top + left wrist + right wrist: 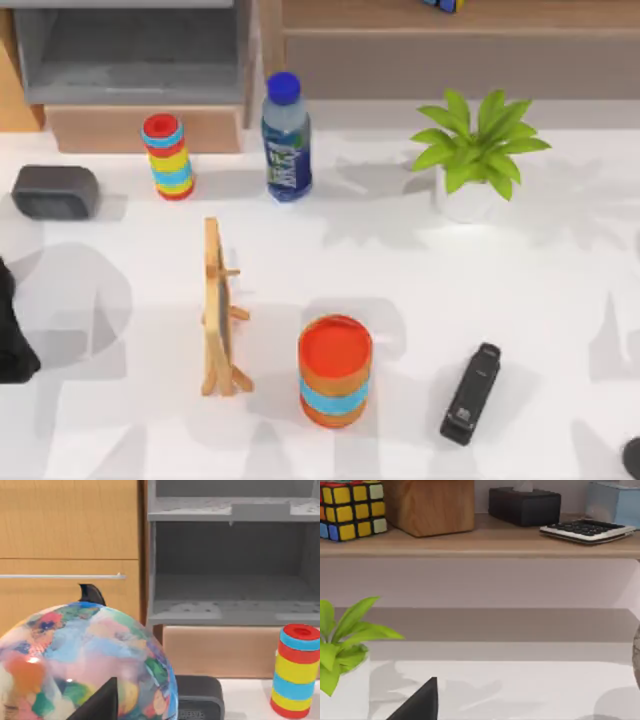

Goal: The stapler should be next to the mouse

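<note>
The slim black stapler [472, 395] lies flat on the white table at the front right, angled with one end toward the back. The mouse [632, 458] shows as a curved dark edge at the table's front right corner, well to the right of the stapler and apart from it. My left gripper [12, 340] is a black shape parked at the table's left edge, far from both. A black part of my right gripper [420, 702] shows in the right wrist view, facing the back shelf above the table.
A wide striped can [335, 372] stands left of the stapler, and a wooden easel board [220, 312] beyond it. At the back stand a tall striped can [168, 156], a water bottle [286, 140], a potted plant [472, 150] and a dark grey box [55, 192]. A colourful globe [85, 665] sits close to the left wrist.
</note>
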Robot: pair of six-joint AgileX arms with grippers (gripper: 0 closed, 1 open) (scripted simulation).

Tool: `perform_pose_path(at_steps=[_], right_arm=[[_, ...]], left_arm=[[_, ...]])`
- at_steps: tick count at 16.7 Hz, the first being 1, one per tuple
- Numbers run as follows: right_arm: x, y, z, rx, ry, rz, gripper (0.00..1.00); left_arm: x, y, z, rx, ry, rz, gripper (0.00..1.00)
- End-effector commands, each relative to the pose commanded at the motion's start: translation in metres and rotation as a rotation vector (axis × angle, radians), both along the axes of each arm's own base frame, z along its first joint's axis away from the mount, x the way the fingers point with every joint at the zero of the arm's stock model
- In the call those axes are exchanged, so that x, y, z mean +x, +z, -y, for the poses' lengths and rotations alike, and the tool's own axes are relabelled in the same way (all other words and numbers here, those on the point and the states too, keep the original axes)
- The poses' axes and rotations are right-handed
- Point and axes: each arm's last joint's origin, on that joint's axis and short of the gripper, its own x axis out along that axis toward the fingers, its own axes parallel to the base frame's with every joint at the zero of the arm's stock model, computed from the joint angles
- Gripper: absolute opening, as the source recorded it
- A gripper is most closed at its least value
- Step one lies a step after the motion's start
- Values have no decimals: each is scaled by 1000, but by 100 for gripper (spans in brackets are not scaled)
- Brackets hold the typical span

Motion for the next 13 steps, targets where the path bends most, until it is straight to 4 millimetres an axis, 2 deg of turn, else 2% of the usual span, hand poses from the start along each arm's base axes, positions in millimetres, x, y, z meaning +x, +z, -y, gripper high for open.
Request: perform_pose_path(at_steps=[3, 6, 10, 13], right_arm=[[0, 1, -1, 8, 5, -9, 100], [2, 14, -5, 79, 44, -92, 100], [16, 40, -19, 235, 111, -338, 100], [39, 59, -39, 352, 127, -598, 100]], left_arm=[[0, 0, 0, 0, 0, 0, 100], [0, 0, 0, 0, 0, 0, 100], [0, 0, 0, 0, 0, 0, 100], [0, 0, 0, 0, 0, 0, 100]])
